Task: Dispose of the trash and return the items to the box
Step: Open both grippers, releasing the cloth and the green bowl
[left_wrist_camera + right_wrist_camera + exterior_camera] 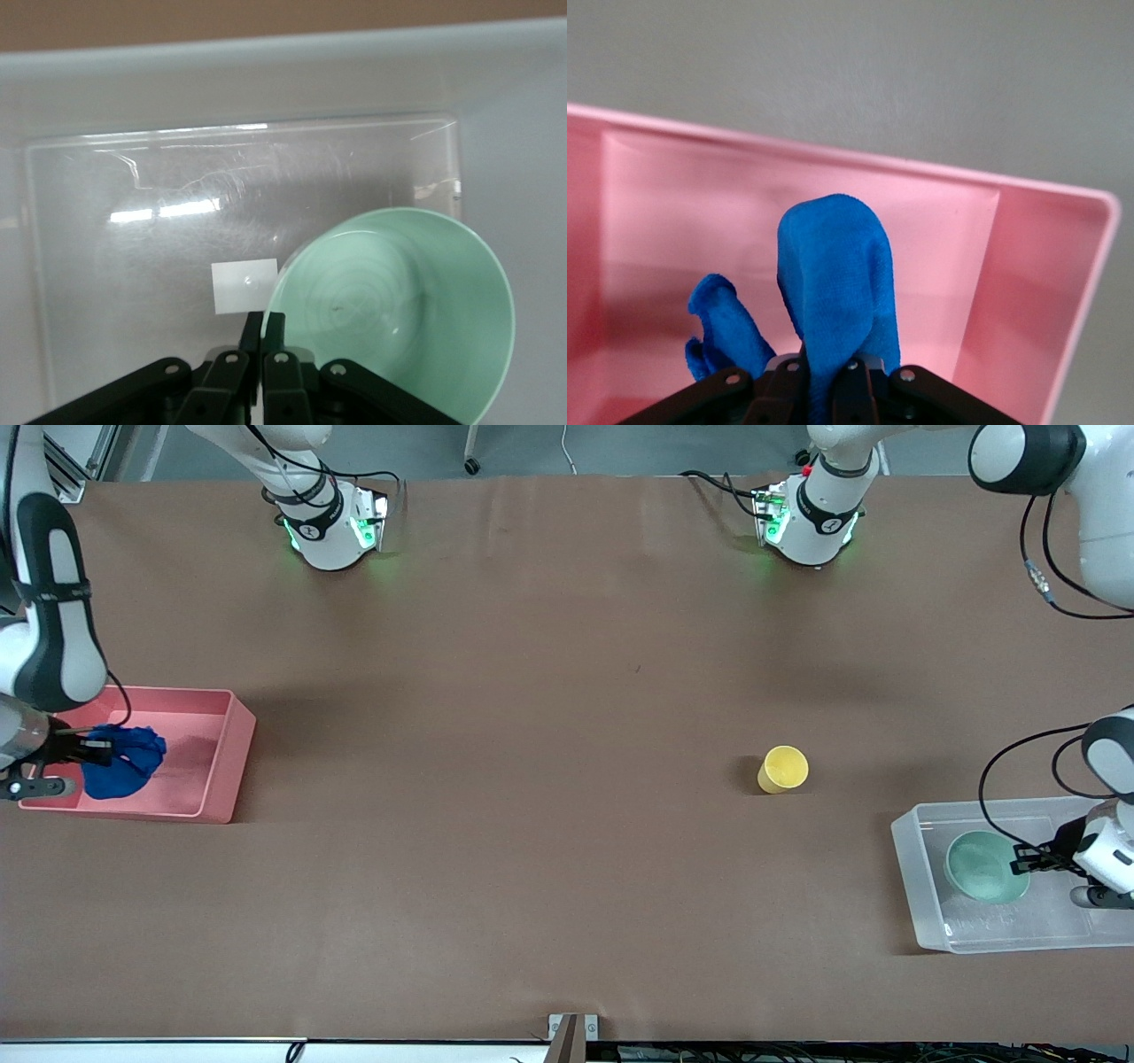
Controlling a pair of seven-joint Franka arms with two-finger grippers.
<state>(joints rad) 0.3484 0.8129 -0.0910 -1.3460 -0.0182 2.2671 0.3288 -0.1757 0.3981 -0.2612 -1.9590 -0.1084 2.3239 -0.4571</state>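
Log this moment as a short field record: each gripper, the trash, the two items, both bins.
right gripper: shut on the deep-blue wrinkly cloth wad, over the pink opaque rectangular bin
left gripper: shut on the rim of the mint-green shallow round bowl, inside the clear plastic rectangular box
small yellow cup: on the brown table, outside both bins, untouched
white square label: on the box floor beside the bowl
left to do: cup into box
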